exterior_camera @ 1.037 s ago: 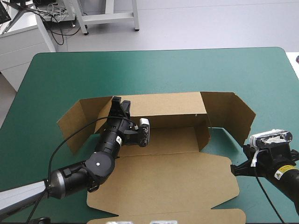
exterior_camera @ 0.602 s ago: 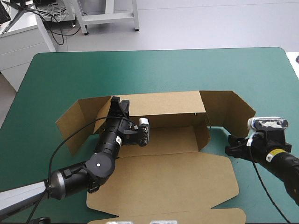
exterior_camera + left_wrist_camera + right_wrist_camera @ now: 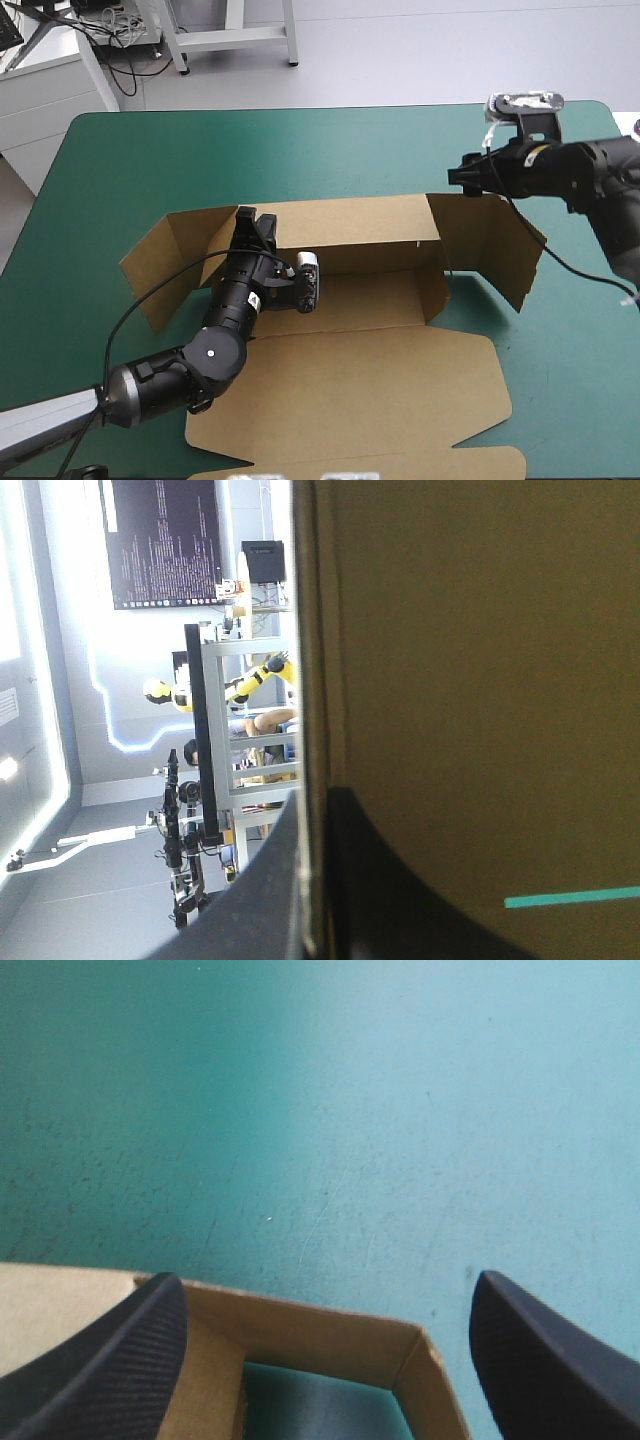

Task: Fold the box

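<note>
**tray_fan:** Where's the box right now, and what have your grippers got hold of?

**me (driving remotely):** The box (image 3: 380, 390) sits mid-table on the teal-green cover (image 3: 300, 150). Its back wall is up, the side flaps are angled out, and the lid lies flat toward me. My left gripper (image 3: 252, 222) is pinched onto the back wall's top edge near its left corner, fingers nearly closed with the board between them. My right gripper (image 3: 463, 180) hangs spread wide over the wall's right corner, holding nothing.

**tray_fan:** How do you reckon that board handles?

**me:** Light, I'd guess. Stiff across the panels, bendy only at the creases, and likely to skate on the cover. I'd grab a wall by its top edge close to a crease, not mid-panel, and pinch gently, since a hard squeeze probably dents it.
</note>
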Robot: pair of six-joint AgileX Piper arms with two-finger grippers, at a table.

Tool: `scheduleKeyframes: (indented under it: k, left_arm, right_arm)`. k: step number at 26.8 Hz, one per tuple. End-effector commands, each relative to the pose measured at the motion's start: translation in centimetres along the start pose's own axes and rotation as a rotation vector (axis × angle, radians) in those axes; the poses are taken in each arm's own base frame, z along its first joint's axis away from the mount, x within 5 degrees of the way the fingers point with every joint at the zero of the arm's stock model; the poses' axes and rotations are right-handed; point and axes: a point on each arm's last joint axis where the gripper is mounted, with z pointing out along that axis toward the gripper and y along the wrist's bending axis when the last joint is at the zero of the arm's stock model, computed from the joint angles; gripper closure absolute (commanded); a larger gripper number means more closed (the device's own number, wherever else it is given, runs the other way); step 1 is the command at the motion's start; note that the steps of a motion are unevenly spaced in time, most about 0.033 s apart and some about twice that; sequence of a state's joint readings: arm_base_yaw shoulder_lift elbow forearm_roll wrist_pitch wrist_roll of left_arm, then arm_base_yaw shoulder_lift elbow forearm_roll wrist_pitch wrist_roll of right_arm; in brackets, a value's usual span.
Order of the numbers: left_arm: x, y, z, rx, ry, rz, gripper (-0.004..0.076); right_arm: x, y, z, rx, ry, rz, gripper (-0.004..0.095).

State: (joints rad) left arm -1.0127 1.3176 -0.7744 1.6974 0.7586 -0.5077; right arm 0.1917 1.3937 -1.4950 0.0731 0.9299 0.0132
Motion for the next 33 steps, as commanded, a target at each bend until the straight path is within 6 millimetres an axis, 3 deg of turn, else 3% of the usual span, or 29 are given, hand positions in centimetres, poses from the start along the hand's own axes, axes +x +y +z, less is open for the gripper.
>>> scheduleKeyframes:
  k: [1,3,6,13,20,33]
  left_arm:
    - [0.0,2.3,-0.8,-0.125,-0.009,0.013,0.0734]
    - [0.0,2.3,-0.8,-0.125,-0.009,0.013,0.0734]
    - [0.0,2.3,-0.8,-0.125,-0.009,0.013,0.0734]
    - [0.0,2.3,-0.8,-0.124,-0.010,0.013,0.0734]
    - [0.0,2.3,-0.8,-0.125,-0.009,0.013,0.0734]
    - [0.0,2.3,-0.8,-0.125,-0.009,0.013,0.0734]
  right_arm:
    - [-3.0,-0.4,-1.0,0.030,-0.052,-0.028,0.0188]
    - [-4.5,-1.7,0.5,0.054,0.055,0.006,0.0189]
    - [-5.2,-3.8,3.5,0.023,0.146,0.037,0.0190]
    - [-4.5,-5.8,7.6,-0.102,0.245,0.126,0.0191]
    - [-2.9,-5.7,8.3,-0.118,0.305,0.099,0.0194]
    - [0.4,-6.5,4.9,-0.119,0.337,0.098,0.0194]
